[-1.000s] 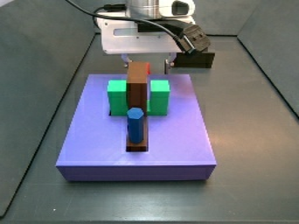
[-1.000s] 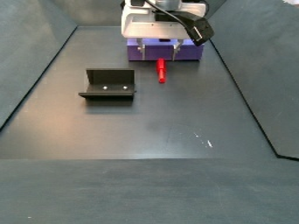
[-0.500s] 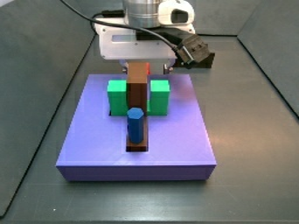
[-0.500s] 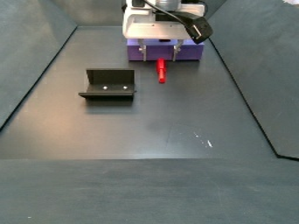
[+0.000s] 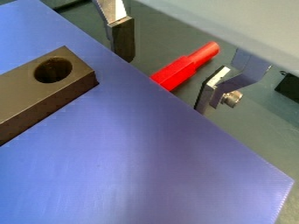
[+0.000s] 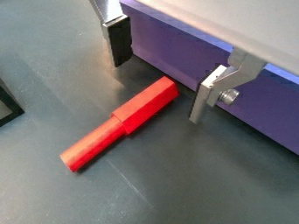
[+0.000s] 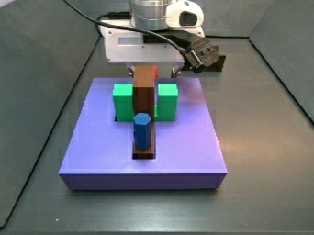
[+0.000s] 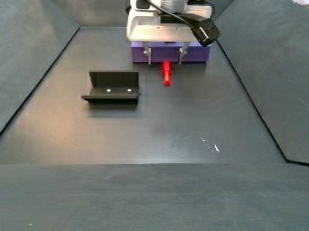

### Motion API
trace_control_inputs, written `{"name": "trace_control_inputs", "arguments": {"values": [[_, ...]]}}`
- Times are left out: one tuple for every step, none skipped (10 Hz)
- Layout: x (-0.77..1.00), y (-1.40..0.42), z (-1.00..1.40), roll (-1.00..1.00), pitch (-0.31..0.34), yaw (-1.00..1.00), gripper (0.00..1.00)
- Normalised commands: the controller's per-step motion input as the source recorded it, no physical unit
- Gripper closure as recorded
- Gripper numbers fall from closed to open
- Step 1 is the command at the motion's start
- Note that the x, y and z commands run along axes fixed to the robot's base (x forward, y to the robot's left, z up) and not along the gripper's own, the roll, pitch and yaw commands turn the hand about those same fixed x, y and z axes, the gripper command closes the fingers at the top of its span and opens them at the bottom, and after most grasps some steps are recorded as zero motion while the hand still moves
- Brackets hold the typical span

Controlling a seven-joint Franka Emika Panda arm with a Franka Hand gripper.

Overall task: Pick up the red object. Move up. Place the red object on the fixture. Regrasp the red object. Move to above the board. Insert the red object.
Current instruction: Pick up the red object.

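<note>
In a side view the fixture (image 8: 111,87) stands on the dark surface (image 8: 182,135) at the left, well apart from everything else. To its right, the red object (image 8: 167,73) lies flat on the surface, with one end near the edge of the purple board (image 8: 193,56). The gripper (image 8: 165,60) is low over this end, and its fingers (image 6: 117,39) are apart, one on each side of the red object. In both wrist views the fingers do not touch the piece; there is a clear gap on both sides, and nothing is held between them. The thicker part of the red object (image 6: 122,122) is between the fingers, and the thinner part points away from the board.

In a side view from the opposite end, the board (image 7: 185,138) carries a green block (image 7: 124,103), a brown bar (image 7: 146,96) across it, and a blue cylinder (image 7: 142,131) standing upright at the near end of the bar. The gripper (image 7: 154,64) is behind the far edge of the board.
</note>
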Motion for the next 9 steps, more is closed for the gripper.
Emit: {"name": "trace_control_inputs", "arguments": {"values": [[0.00, 0.00, -0.12, 0.34, 0.003, 0.00, 0.00], [0.00, 0.00, -0.13, 0.32, 0.000, 0.00, 0.00], [-0.01, 0.01, -0.15, 0.32, 0.000, 0.00, 0.00], [-0.02, 0.01, -0.16, 0.31, 0.000, 0.00, 0.00], [-0.02, 0.01, -0.16, 0.30, 0.000, 0.00, 0.00], [-0.03, 0.00, -0.11, 0.25, 0.000, 0.00, 0.00], [0.00, 0.00, 0.00, 0.03, 0.000, 0.00, 0.00], [0.00, 0.00, 0.00, 0.00, 0.000, 0.00, 0.00], [0.00, 0.00, 0.00, 0.00, 0.000, 0.00, 1.00]]}}
